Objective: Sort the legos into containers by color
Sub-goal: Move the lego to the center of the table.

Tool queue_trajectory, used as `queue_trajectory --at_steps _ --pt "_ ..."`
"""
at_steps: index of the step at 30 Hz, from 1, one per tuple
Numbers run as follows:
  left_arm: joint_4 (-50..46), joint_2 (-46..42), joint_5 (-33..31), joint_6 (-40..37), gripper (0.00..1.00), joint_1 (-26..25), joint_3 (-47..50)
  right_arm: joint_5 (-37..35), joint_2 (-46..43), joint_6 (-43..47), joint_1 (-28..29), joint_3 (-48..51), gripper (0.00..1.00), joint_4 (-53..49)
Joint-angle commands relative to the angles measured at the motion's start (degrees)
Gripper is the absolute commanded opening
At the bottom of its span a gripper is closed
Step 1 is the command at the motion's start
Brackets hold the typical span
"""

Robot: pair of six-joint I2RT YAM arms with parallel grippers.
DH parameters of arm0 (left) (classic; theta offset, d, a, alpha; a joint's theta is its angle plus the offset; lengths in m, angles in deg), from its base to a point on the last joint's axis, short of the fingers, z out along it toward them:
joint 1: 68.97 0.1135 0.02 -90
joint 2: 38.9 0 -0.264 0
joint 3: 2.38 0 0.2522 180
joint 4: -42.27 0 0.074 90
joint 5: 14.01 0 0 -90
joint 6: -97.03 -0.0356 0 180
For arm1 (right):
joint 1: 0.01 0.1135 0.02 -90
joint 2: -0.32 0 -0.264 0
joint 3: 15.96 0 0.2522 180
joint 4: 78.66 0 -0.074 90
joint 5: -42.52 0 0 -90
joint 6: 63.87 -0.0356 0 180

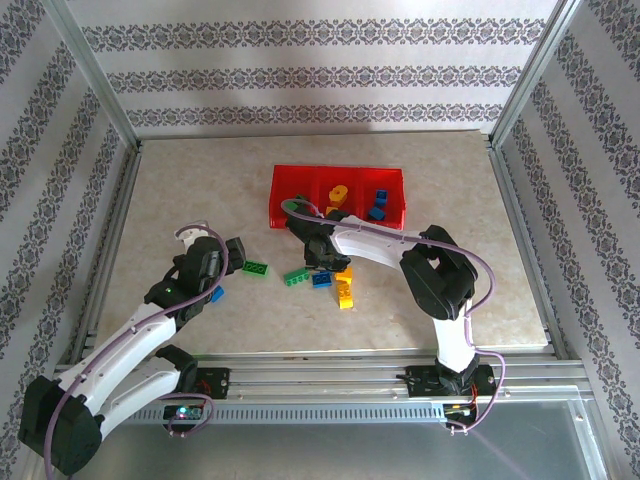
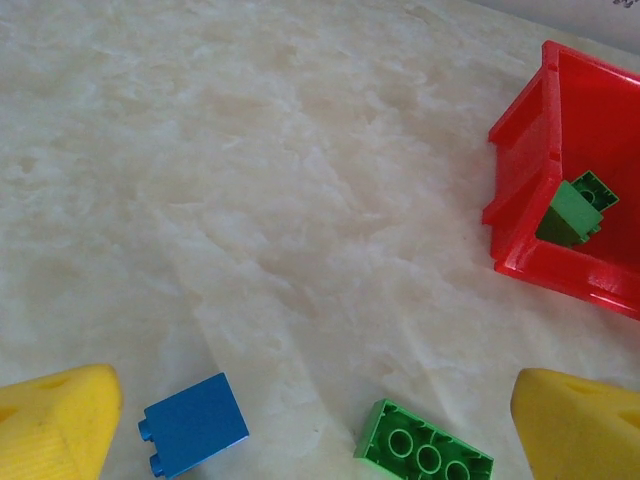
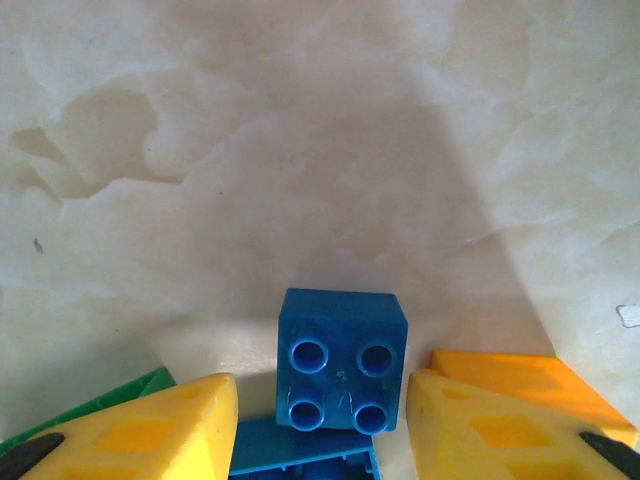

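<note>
Nearest the bases, the left hand point(image 2: 315, 400) hangs over the marbled beige tabletop point(image 1: 180, 190); its yellow fingertips point(image 2: 55, 425) are spread wide apart with nothing between them; just ahead of it lie a small blue studded plastic brick point(image 2: 195, 428) and a green studded plastic brick point(image 2: 425, 455), apart from each other.

To the right, the right hand point(image 3: 320, 390) is low over a huddle of loose bricks; its yellow fingers point(image 3: 150, 435) stand partly drawn in on either side of a square blue four-stud brick point(image 3: 343, 360); whether they press on it I cannot tell; a second blue piece point(image 3: 300, 458) shows just nearer the camera, a green edge point(image 3: 100, 408) on one side, an orange block point(image 3: 520, 372) on the other.

Seen from above, the loose pieces on the tabletop count as two green, at least two blue, and a yellow-orange cluster point(image 1: 345, 288) of what looks like two; the right hand and its arm hide part of the huddle.

Farthest off sits the shallow bright red plastic tray point(image 1: 338, 172), three square compartments side by side; the left one holds green bricks point(image 2: 572, 210), at least one and perhaps two, one against the other; the middle one holds two yellow-orange bricks point(image 1: 336, 196); the right one holds at least two blue bricks point(image 1: 379, 203).
</note>
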Motion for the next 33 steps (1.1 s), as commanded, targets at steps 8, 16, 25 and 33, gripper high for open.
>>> queue_trajectory --at_steps 8,16,25,33 --pt "-0.4 1.0 0.9 1.0 1.00 0.8 0.9 -0.5 2.2 0.2 -0.7 -1.6 0.49 -2.4" --pt "-0.5 1.0 0.9 1.5 1.00 0.7 1.3 -0.4 4.7 1.8 -0.9 -4.4 0.48 -3.1" --pt "-0.1 1.0 0.6 1.8 1.00 0.7 1.6 0.3 6.2 4.1 -1.4 -7.6 0.46 -2.8" --pt "-0.4 1.0 0.5 1.8 1.00 0.7 1.7 -0.1 5.8 5.6 -1.9 -7.6 0.48 -3.0"
